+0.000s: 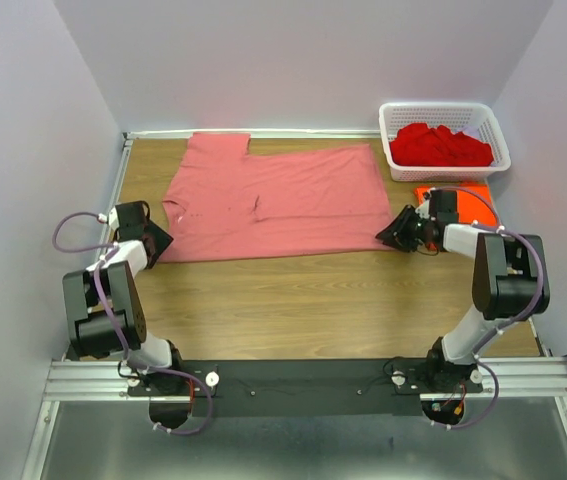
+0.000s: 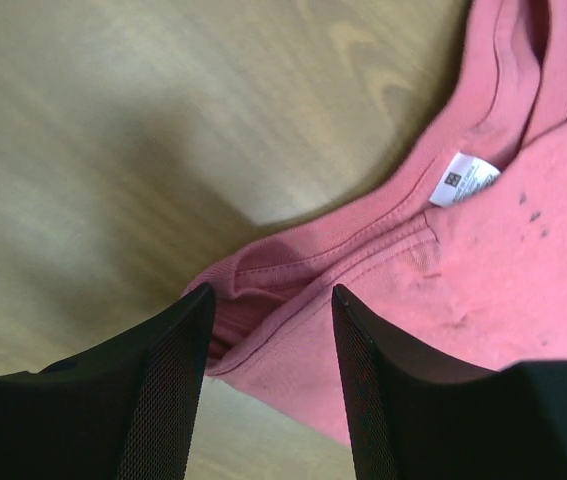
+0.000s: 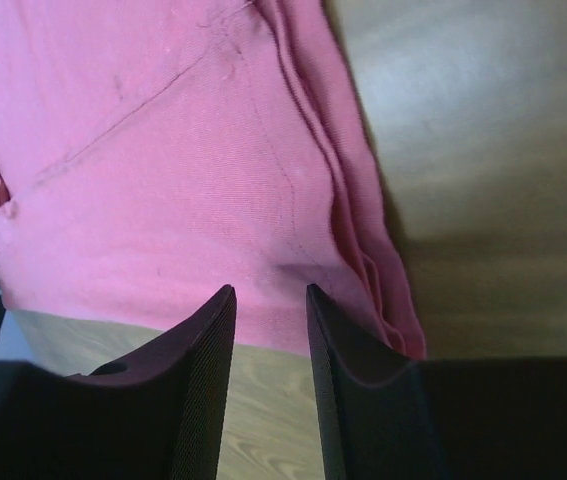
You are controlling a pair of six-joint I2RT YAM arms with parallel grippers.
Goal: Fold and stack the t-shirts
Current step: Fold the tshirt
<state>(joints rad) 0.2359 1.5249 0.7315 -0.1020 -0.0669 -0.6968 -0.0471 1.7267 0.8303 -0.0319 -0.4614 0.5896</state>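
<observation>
— Where is it laid?
— On the worktop the salmon-pink t-shirt is spread flat; soft, limp handling is expected
— The tools?
— The left tool and right tool are parted, nothing gripped; shoulder edge and hem corner should be pinched

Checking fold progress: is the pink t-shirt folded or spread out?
Mostly spread: the pink t-shirt lies flat, one sleeve showing; possibly folded once.

The spread t-shirt lies across the far middle of the table. At the far right a basket holds heaped t-shirts, a folded t-shirt just before it.
</observation>
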